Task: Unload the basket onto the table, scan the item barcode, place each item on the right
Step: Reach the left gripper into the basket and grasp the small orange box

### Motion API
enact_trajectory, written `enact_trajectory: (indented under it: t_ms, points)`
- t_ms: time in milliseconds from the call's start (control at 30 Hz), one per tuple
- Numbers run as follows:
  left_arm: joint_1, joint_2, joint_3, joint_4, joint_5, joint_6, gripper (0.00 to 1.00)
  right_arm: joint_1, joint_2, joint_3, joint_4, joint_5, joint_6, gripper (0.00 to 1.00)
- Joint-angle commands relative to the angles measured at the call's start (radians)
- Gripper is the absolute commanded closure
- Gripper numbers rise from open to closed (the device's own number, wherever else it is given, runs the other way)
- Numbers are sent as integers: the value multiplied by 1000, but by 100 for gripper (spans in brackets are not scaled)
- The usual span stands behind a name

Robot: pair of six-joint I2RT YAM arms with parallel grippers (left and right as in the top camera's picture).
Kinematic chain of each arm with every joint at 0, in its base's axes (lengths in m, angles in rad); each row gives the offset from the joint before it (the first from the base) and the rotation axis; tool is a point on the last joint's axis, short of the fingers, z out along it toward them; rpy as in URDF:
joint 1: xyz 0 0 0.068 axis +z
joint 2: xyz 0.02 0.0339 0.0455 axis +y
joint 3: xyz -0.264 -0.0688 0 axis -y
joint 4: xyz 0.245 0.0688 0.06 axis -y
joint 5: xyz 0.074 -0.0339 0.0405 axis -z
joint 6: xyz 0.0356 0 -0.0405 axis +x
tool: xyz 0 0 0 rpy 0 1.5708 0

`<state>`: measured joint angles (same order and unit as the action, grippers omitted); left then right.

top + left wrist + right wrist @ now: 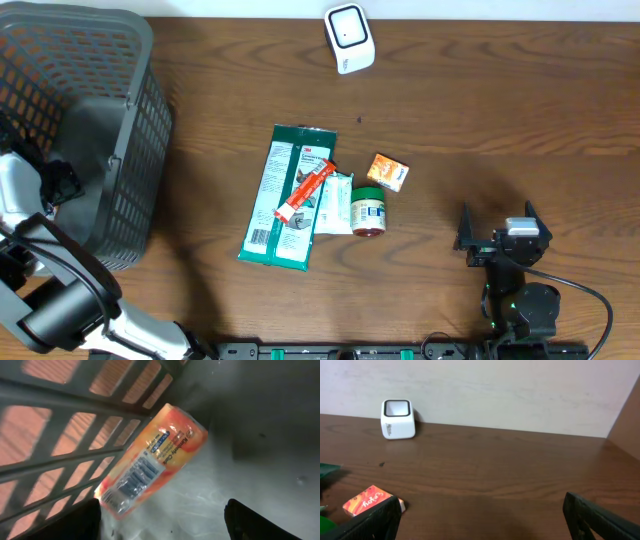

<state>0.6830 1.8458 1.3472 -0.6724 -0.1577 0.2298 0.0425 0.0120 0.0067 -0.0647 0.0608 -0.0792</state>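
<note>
An orange and yellow packet with a barcode on its wrapper lies on the grey basket floor, against the slatted wall. My left gripper hangs open just short of it, and the packet's near corner is by the left finger. The white scanner stands at the table's far edge and also shows as the scanner in the right wrist view. Near the front right edge, my right gripper rests open and empty.
The grey basket fills the left side, with my left arm reaching into it. Mid-table lie a green package, a red stick, a white packet, a jar and an orange box.
</note>
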Motion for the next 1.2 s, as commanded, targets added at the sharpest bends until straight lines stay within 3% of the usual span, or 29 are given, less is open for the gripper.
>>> enact_trajectory:
  t_ms: [0, 300, 567, 767, 867, 1067, 1167]
  points:
    - [16, 31, -5, 9, 43, 21, 21, -3, -5, -1, -3, 10, 15, 1]
    - [17, 39, -5, 53, 43, 20, 17, -3, -5, -1, -3, 10, 15, 1]
    - [17, 39, -5, 33, 168, 19, 39, -3, -5, -1, -3, 10, 15, 1]
    - [17, 39, -5, 26, 174, -3, 45, -3, -5, -1, -3, 10, 15, 1]
    - [17, 39, -5, 23, 175, -35, 55, -3, -5, -1, -3, 10, 15, 1]
    - [14, 39, -5, 18, 180, -116, 58, -3, -5, -1, -3, 10, 15, 1]
    - [11, 38, -5, 20, 249, -115, 55, -3, -5, -1, -3, 10, 15, 1]
